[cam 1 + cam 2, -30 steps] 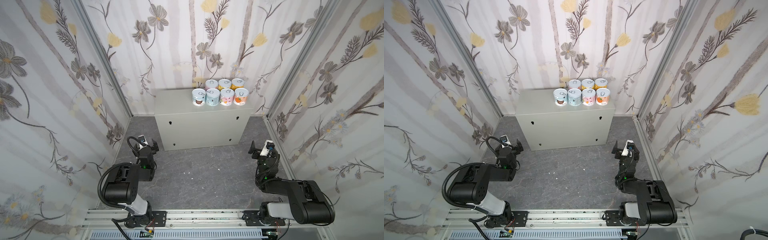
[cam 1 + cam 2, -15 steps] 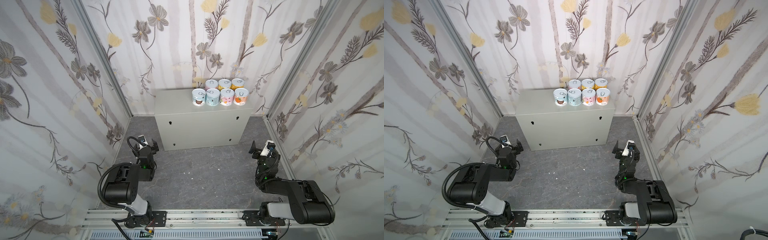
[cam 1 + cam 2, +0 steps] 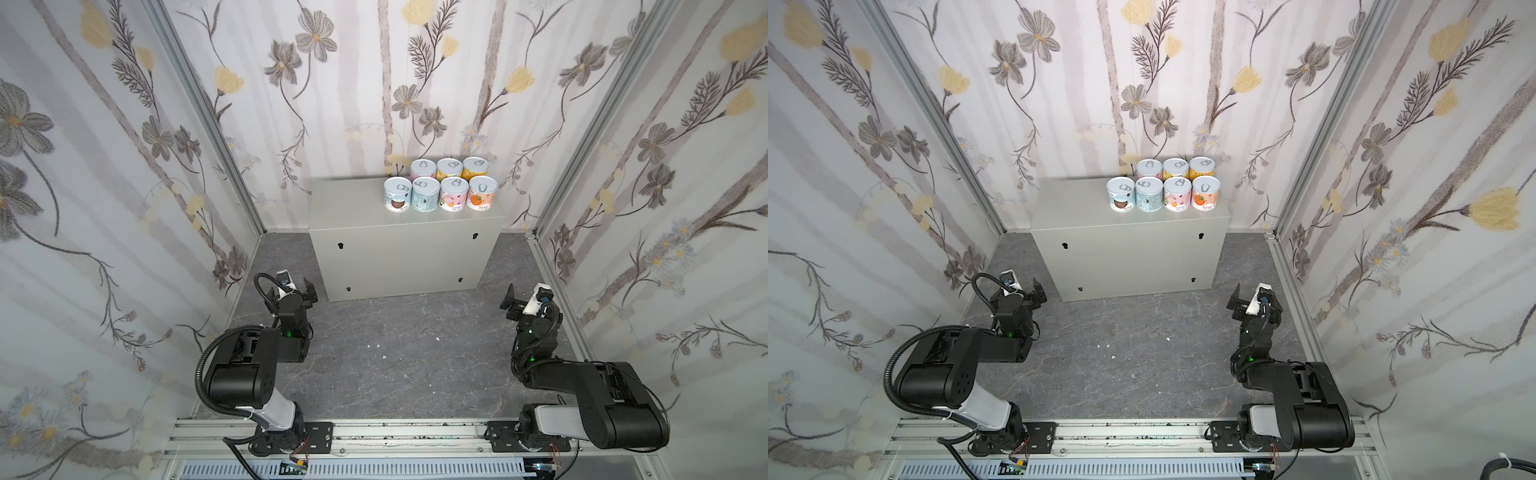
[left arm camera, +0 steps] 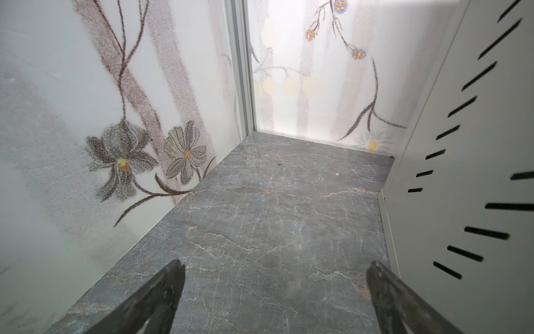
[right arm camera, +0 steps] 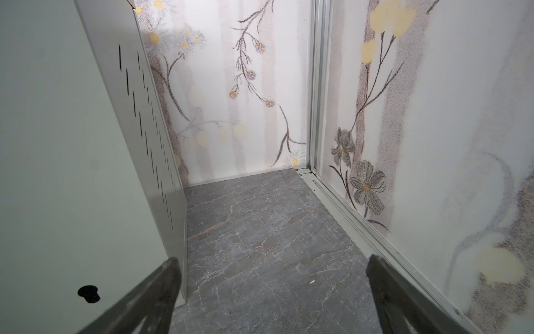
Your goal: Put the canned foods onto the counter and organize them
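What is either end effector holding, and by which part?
Nothing. The left end effector and right end effector are both open and empty; all seven cans stand on the counter.

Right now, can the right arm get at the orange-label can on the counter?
Probably yes: the right pincer is open and empty, and the orange-label can stands at the front row's right end, nothing before it.

Lids of canned foods [image 3: 454, 194] bright smooth metal; labels printed, slight sheen. Pale worktop [image 3: 399, 249]: painted sheet metal, matt, smooth. Dark floor [image 3: 415, 374] stone-look, veined, low sheen. Printed walls [image 3: 353, 83] grainy, matt. Black arm shells [image 3: 245, 374] smooth plastic, semi-gloss. Brushed aluminium corner posts [image 3: 205, 108].
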